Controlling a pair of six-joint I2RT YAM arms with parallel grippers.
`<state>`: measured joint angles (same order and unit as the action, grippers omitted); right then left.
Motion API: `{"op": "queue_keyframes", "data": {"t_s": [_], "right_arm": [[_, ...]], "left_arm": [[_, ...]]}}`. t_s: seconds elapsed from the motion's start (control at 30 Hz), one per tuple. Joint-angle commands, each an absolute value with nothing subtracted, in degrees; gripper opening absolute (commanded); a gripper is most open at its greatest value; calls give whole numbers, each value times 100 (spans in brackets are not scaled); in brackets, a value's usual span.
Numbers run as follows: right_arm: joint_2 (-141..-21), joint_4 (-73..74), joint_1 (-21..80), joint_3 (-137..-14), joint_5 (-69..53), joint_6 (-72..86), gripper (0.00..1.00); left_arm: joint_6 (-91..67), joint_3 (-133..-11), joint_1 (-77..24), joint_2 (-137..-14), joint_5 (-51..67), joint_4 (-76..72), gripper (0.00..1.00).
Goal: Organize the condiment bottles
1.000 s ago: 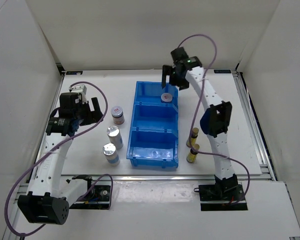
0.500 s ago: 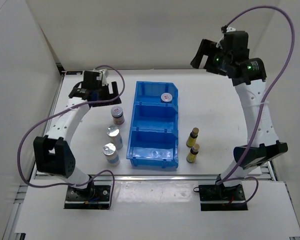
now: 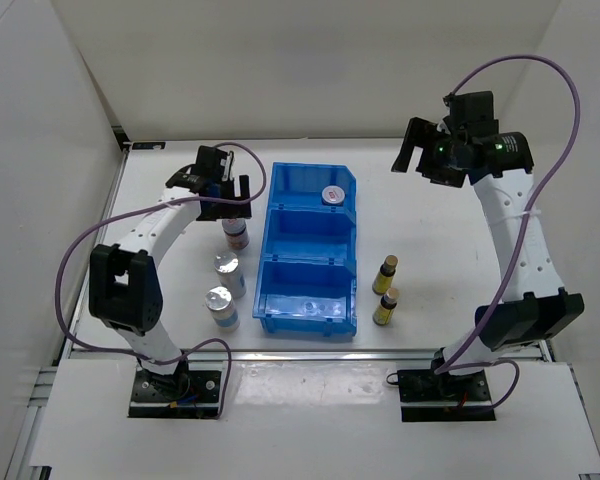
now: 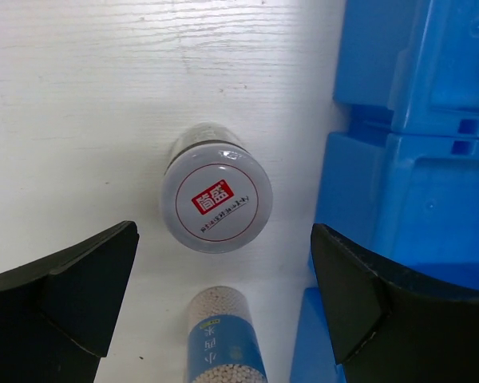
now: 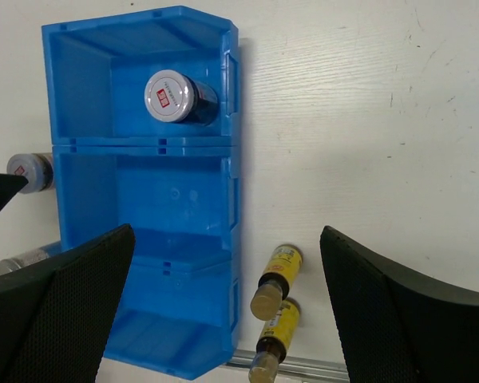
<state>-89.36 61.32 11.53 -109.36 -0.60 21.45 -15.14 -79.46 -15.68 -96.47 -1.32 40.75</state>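
- While the left gripper [image 4: 223, 233] hangs over the white, faintly wood-grained tabletop [image 4: 80, 88], its matte black fingers [image 4: 72, 295] are spread wide; nothing is gripped
- a squat round jar with a glossy white lid and a red square mark [image 4: 215, 209] shows between those fingers, with gaps on both sides; it stands upright on the table just left of the shiny blue plastic three-compartment bin [image 5: 144, 146]
- a second white-lidded jar [image 5: 169, 94], with a dark glassy body, sits in the bin's far end compartment
- two silver-topped blue-white cylinders [image 3: 229, 272] [image 3: 221, 307] stand upright left of the bin, nearer the arm bases than the first jar; the one closer to that jar shows pale granules above its blue label
- two slim amber bottles with yellow labels and tan-gold caps [image 3: 388, 272] [image 3: 384, 306] stand close together right of the bin, not touching it
- the right gripper [image 5: 227, 231] is up high, looking down on the bin and the amber pair; its jaws are wide apart and hold nothing
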Motion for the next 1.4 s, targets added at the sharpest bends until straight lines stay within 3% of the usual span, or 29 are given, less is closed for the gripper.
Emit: {"op": "queue_keyframes", "data": {"t_s": [0.0, 0.27, 0.37, 0.47, 0.5, 0.7, 0.8, 0.83, 0.9, 1.1, 1.37], "right_arm": [[-8675, 6135, 1134, -10916, -281, 1986, 100], [-8780, 6135, 1134, -10916, -448, 1986, 100], [-8780, 6135, 1134, -10864, -448, 1986, 100], [-8780, 6135, 1134, -10863, -448, 1986, 100], [-8780, 6135, 1134, -10863, -448, 1986, 100], [-8780, 6135, 1134, -10750, -448, 1986, 100], [-8728, 6135, 1134, -10749, -448, 1986, 100], [-8728, 6135, 1134, -10749, -448, 1986, 100], [-8728, 6135, 1134, -10697, -448, 1986, 100], [-8780, 6082, 1134, -10644, -562, 2039, 100], [-8833, 5977, 1134, -10538, -686, 2206, 100]], "left_arm": [[-1564, -8138, -1564, -9650, -448, 4122, 100], [-1740, -7919, -1564, -9976, -53, 3815, 100], [-1740, -7805, -1564, -10081, 96, 3753, 95], [-1793, -7752, -1564, -10195, 167, 3700, 82], [-1793, -7752, -1564, -10256, 167, 3700, 74], [-1741, -8138, -1564, -10257, -228, 3752, 56], [-1801, -8559, -1564, -10187, -763, 3893, 33], [-1802, -8735, -1564, -10187, -930, 4024, 20], [-1915, -9356, -1564, -10125, -1527, 4183, 11], [-1854, -11114, -1625, -10266, -1908, 4298, 11], [-1257, -12111, -2442, -11065, -616, 4245, 11]]}}
